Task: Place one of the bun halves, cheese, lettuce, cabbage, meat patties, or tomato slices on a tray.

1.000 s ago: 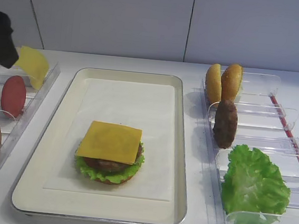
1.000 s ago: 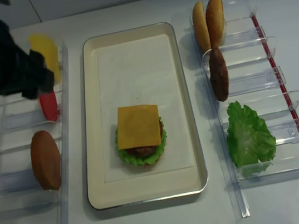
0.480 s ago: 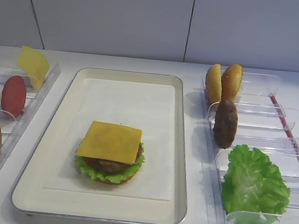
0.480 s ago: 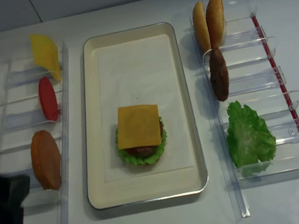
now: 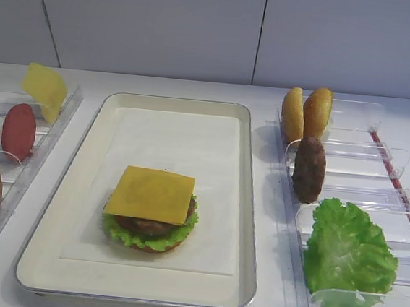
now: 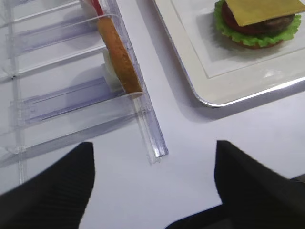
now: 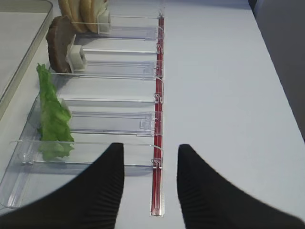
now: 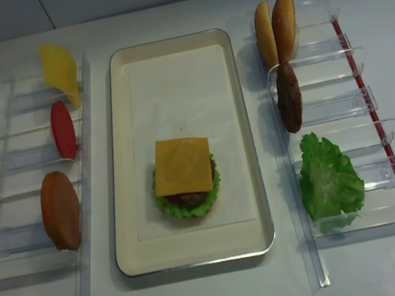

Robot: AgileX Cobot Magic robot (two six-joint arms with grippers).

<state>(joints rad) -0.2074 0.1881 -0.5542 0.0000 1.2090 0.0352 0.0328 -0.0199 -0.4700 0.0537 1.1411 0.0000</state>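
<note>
Cheese (image 5: 151, 194) tops the lettuce (image 5: 139, 236) stack in the tray (image 5: 247, 201).

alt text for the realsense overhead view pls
A half-built burger topped with a cheese slice sits on a silver tray. Clear racks flank it, holding cheese, tomato and a bun on the left, buns, patty and lettuce on the right.

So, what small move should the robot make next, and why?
Probably send the open left end effector toward the bun half in the left rack. The stack on the tray ends with cheese and has no top bun, and that half stands nearest.
</note>
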